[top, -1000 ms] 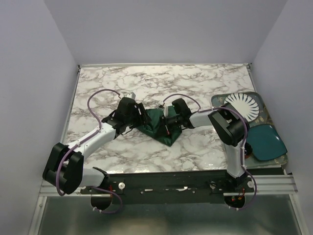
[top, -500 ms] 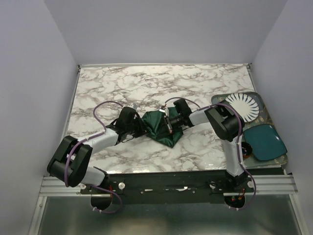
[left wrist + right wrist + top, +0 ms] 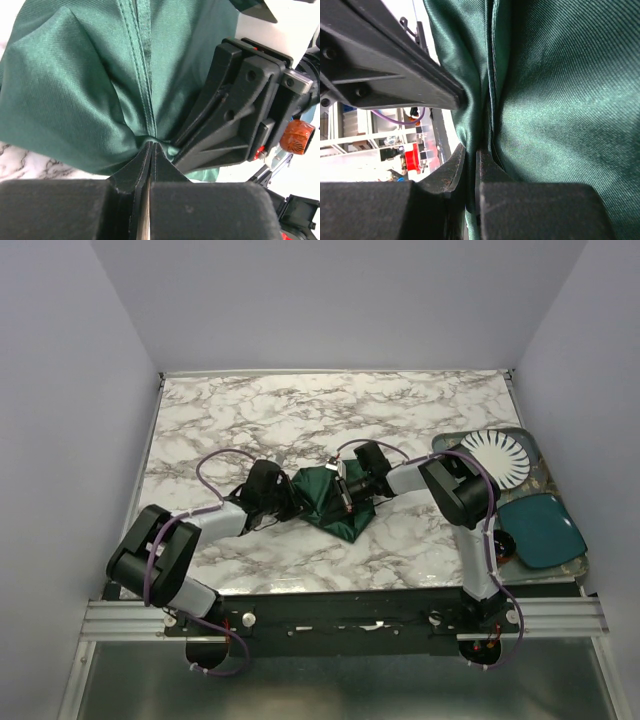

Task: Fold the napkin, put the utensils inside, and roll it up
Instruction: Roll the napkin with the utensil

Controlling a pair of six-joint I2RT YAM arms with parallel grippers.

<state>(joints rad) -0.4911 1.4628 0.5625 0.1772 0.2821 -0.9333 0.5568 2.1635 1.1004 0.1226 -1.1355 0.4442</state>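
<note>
The dark green napkin lies bunched in the middle of the marble table, between both arms. My left gripper meets it from the left and my right gripper from the right. In the left wrist view the left gripper is shut on a pinched fold of the napkin, with the right gripper's black body close beside it. In the right wrist view the right gripper is shut on a hemmed edge of the napkin. The utensils are out of view.
A tray stands at the table's right edge with a white ribbed plate and a teal oval dish on it. Grey walls close in the table on the left, back and right.
The left gripper has moved down onto the napkin's left side and shut on a fold of it. The right gripper keeps its hold and has barely moved.
</note>
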